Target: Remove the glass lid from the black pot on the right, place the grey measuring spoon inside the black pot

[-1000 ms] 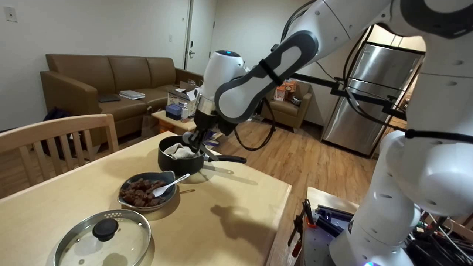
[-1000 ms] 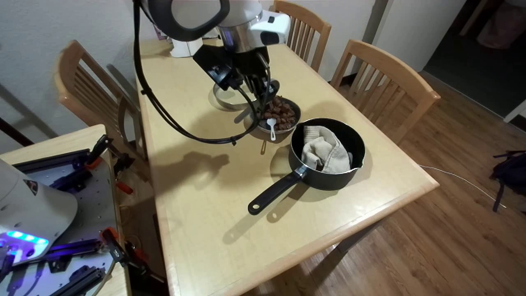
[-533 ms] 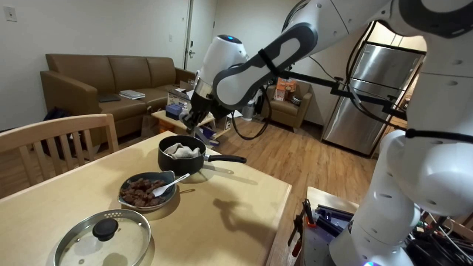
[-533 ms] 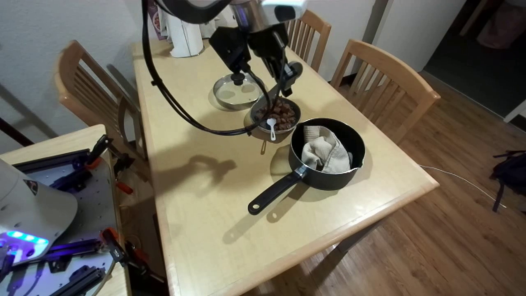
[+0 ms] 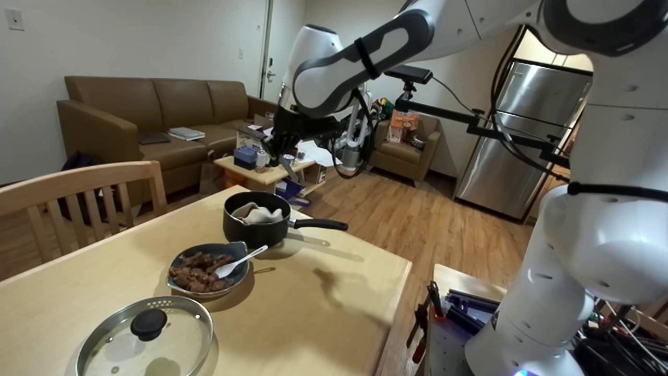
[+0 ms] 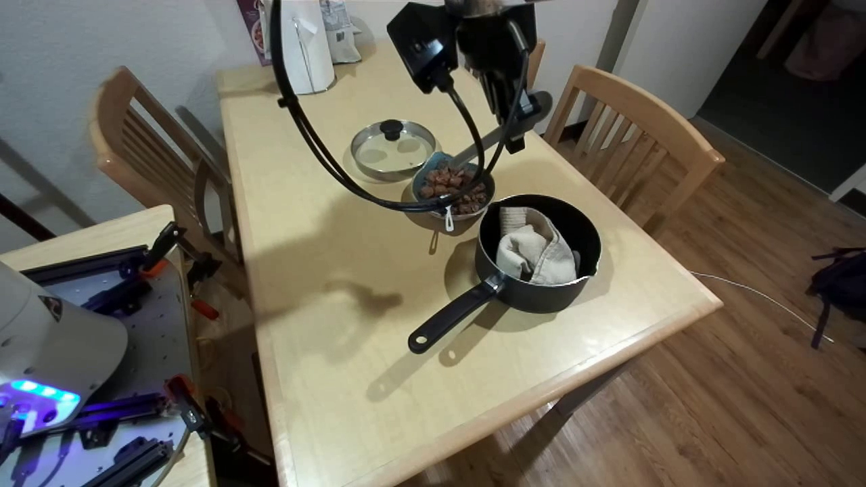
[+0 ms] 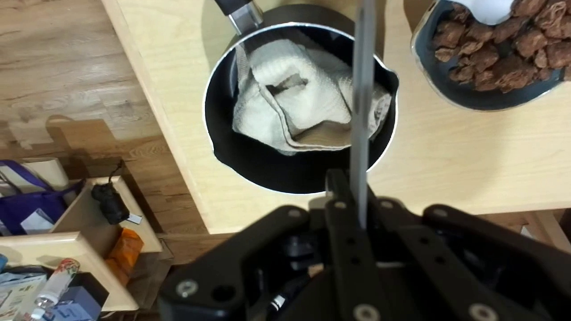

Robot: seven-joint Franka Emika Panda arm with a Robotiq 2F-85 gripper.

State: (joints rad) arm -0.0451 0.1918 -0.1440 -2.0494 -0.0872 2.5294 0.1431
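Observation:
The glass lid [image 5: 180, 334] with its dark knob lies on the table, off the pot; it also shows in an exterior view [image 6: 399, 157]. The black pot [image 5: 255, 236] is uncovered and holds a crumpled beige cloth [image 6: 534, 250]. In the wrist view, the inside of the pot [image 7: 276, 171] lies below the gripper. My gripper [image 7: 354, 191] is shut on the grey measuring spoon [image 7: 363, 89] and holds it well above the pot. The spoon's long flat handle points outward across the pot in the wrist view. Its round end [image 6: 541, 105] sticks out beyond the fingers in an exterior view.
A shallow dish [image 5: 238, 251] with brown chunks and a white spoon [image 5: 224, 270] stands between the pot and the lid. The pot's long handle [image 6: 450, 318] juts over the table. Wooden chairs [image 6: 636, 135] stand along the table's side. A paper towel roll [image 6: 308, 54] stands at the table's end.
My gripper has risen with the measuring spoon, clear of the pot in one view and rightward in another. The lid has come out from behind the gripper. Pot, cloth and dish have not moved.

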